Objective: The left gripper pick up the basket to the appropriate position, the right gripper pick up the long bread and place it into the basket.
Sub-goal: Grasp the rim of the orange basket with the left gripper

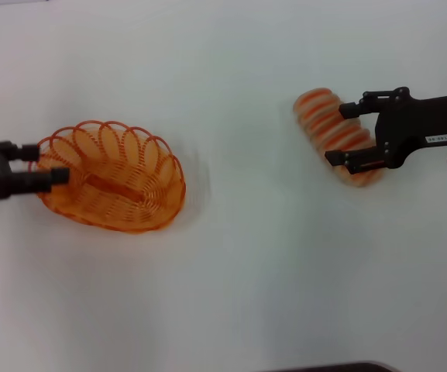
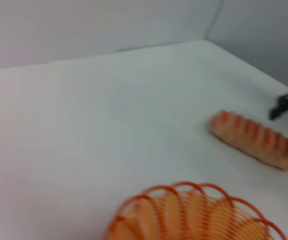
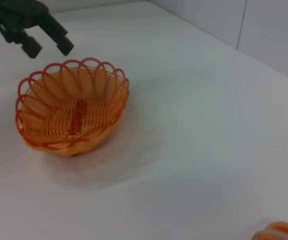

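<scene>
Two grippers at work on a plain white table. Left gripper sits at the left end of the basket; its black fingers are spread apart, one by the rim's upper arches, the other reaching over the rim edge. From the right wrist view the left gripper appears just behind the basket with the fingers parted, not closed on the wire; whether either finger touches the rim, cannot tell.

Basket: shallow oval of glossy orange wire, rim made of looping arches, side walls of close parallel strands, a denser strip along the floor. It rests on the table at the left side, nothing inside.

Right gripper is at the right side, jaws wide, straddling the long bread crosswise, one finger at each long side. Contact with the loaf: cannot tell.

Long bread: tan, rounded ends, ribbed crosswise with orange-red stripes, lying diagonally on the table, well apart from the basket. Left wrist view shows the long bread flat on the surface beyond the basket's rim.
</scene>
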`<state>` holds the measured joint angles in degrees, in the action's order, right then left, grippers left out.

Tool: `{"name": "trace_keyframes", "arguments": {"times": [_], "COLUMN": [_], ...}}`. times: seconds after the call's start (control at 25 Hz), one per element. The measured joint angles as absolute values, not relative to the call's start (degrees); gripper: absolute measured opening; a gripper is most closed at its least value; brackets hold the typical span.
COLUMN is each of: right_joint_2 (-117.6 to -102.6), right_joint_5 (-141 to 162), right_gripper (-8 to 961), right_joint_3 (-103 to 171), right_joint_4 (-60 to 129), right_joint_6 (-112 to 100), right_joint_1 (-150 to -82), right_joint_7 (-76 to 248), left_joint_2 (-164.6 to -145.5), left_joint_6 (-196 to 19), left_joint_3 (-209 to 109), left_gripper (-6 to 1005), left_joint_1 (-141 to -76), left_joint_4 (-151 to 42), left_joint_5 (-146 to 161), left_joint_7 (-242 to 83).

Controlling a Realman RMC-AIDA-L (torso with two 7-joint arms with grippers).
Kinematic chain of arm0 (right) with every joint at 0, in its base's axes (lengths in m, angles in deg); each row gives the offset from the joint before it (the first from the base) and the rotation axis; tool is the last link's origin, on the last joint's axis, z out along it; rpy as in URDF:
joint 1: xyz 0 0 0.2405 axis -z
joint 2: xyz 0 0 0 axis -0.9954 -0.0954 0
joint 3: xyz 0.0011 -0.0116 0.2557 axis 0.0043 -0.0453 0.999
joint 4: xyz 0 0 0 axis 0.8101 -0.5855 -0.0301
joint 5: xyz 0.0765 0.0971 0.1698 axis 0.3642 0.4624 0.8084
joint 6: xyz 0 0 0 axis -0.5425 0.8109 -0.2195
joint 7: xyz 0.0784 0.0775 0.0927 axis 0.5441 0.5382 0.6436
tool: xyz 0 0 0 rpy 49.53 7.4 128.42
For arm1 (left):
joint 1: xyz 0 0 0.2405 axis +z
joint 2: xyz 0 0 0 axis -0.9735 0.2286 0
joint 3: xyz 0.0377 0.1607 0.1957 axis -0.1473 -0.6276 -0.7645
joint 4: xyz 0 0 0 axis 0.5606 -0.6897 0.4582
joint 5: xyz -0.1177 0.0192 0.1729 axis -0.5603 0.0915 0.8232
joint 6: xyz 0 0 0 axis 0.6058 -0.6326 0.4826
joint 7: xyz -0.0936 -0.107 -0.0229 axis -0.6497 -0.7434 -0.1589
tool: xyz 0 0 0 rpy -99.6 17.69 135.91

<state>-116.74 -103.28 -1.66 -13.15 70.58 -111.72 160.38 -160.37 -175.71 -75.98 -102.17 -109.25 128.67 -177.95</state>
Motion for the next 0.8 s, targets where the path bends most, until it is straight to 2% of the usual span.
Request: {"name": "trace_keyframes", "arguments": {"times": [0.36,0.8], "right_joint_2": [-116.74,-116.70], "right_joint_5": [-103.2,-103.3], "right_gripper": [872,873], "right_joint_3": [-1.6,-1.6], "right_joint_4": [-13.2,-13.2], "right_joint_6": [70.9,70.5], "right_joint_1": [-112.2,-112.2], "right_joint_7": [160.9,161.2], "left_joint_2": [-159.91,-159.87], "left_joint_6": [-166.9,-168.3], "left_joint_3": [-82.1,-91.6], "left_gripper": [779,776], "left_joint_1": [-106.5,-112.2], "left_joint_4": [-113.1,-117.1], "left_joint_5": [136.1,148.4], "left_joint_7": [-197.7,-210.3]}}
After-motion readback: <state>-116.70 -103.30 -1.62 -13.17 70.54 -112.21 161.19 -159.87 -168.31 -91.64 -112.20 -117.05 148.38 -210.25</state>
